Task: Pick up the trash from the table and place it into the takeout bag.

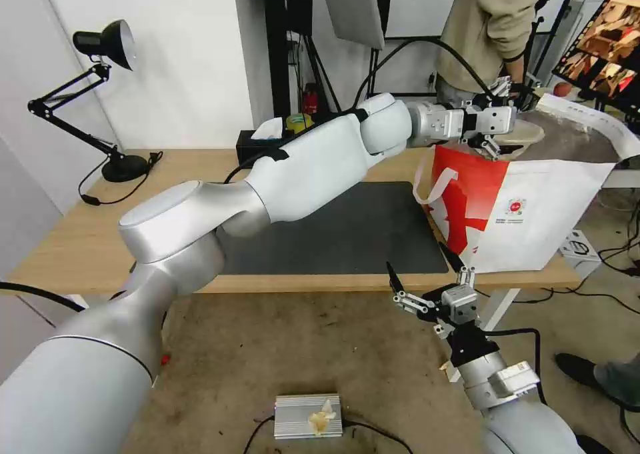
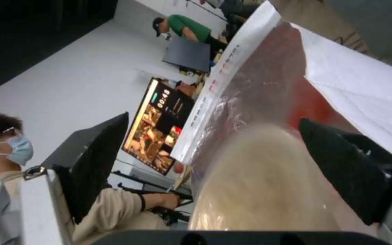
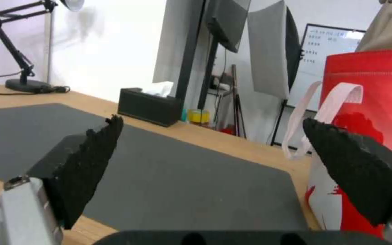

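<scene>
Tan shallow bowl (image 1: 522,134) is sitting at upper right in the takeout bag (image 1: 527,207) mouth, with the left gripper (image 1: 495,142) open above it. Right gripper (image 1: 427,275) is waiting spread wide at lower centre.

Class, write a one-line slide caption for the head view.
Left hand is open above the tan shallow bowl in the open takeout bag; right hand waits open below the table edge.
</scene>
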Controlling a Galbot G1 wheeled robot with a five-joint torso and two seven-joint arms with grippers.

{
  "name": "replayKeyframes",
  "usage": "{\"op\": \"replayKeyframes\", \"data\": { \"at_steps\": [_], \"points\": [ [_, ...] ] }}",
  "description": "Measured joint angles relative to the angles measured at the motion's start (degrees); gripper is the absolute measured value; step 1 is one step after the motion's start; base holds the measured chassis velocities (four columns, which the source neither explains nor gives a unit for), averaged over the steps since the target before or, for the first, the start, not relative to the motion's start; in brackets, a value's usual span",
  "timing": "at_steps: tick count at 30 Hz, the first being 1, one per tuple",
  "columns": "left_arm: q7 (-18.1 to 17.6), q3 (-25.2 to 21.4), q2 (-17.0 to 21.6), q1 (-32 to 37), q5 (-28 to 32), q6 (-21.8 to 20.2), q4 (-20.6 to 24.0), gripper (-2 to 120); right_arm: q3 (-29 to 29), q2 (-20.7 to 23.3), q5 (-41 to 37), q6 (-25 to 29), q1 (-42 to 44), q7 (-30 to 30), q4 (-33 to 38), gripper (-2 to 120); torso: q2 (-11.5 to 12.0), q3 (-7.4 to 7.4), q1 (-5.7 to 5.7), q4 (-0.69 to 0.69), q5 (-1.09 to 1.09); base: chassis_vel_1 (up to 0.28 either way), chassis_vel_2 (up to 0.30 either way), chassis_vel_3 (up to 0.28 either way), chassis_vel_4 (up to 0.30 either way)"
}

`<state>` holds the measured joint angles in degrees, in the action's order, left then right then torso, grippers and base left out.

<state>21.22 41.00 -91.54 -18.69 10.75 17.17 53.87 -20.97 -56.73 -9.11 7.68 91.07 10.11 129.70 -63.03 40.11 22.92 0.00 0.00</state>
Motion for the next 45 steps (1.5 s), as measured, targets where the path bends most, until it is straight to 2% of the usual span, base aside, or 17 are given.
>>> {"op": "replayKeyframes", "data": {
  "at_steps": [9,20,22,28,32,34,36,38,42,45],
  "points": [
    [-1.26,0.31,0.01,0.66,1.26,-0.06,0.34,100,0.0,0.0,0.0,0.0,0.0,0.0,0.0,100,0.0,0.0,0.0,0.0,0.0,0.0,0.0,0.0,0.0],
    [-2.15,-2.01,0.09,-0.12,3.31,-0.5,0.43,100,0.0,0.0,0.0,0.0,0.0,0.0,0.0,100,0.0,0.0,0.0,0.0,0.0,0.0,0.0,0.0,0.0],
    [-3.18,-3.16,0.18,-0.65,6.85,-1.99,1.19,100,0.0,0.0,0.0,0.0,0.0,0.0,0.0,100,0.0,0.0,0.0,0.0,0.0,0.0,0.0,0.0,0.0],
    [-3.75,-5.63,0.27,-1.33,11.65,-3.98,1.68,100,0.0,0.0,0.0,0.0,0.0,0.0,0.0,100,0.0,0.0,0.0,0.0,0.0,0.0,0.0,0.0,0.0],
    [-6.07,-7.24,0.89,-1.44,19.39,-6.56,2.68,100,0.0,0.0,0.0,0.0,0.0,0.0,0.0,100,0.0,0.0,0.0,0.0,0.0,0.0,0.0,0.0,0.0],
    [-6.67,-7.41,1.07,-1.42,20.66,-7.03,3.07,100,0.0,0.0,0.0,0.0,0.0,0.0,0.0,100,0.0,0.0,0.0,0.0,0.0,0.0,0.0,0.0,0.0],
    [-9.57,-7.88,2.39,-0.85,26.93,-9.48,5.11,100,0.0,0.0,0.0,0.0,0.0,0.0,0.0,100,0.0,0.0,0.0,-0.01,0.0,0.0,0.0,0.0,0.0],
    [-9.96,-7.91,2.63,-0.72,27.7,-9.85,5.41,100,0.0,0.0,0.0,0.0,0.0,0.0,0.0,100,0.0,0.0,0.0,-0.01,0.0,0.0,0.0,0.0,0.0],
    [-12.9,-8.02,6.39,1.61,33.28,-12.46,9.39,100,0.0,0.0,0.0,0.0,0.0,0.0,0.0,100,0.0,0.0,0.0,0.01,-0.01,0.0,0.0,0.0,0.0],
    [-13.32,-7.49,8.48,2.94,35.3,-13.16,12.0,100,0.0,0.0,0.0,0.0,0.0,0.0,0.0,100,0.0,0.0,0.0,0.01,-0.02,0.0,0.0,0.0,0.0]
  ]
}}
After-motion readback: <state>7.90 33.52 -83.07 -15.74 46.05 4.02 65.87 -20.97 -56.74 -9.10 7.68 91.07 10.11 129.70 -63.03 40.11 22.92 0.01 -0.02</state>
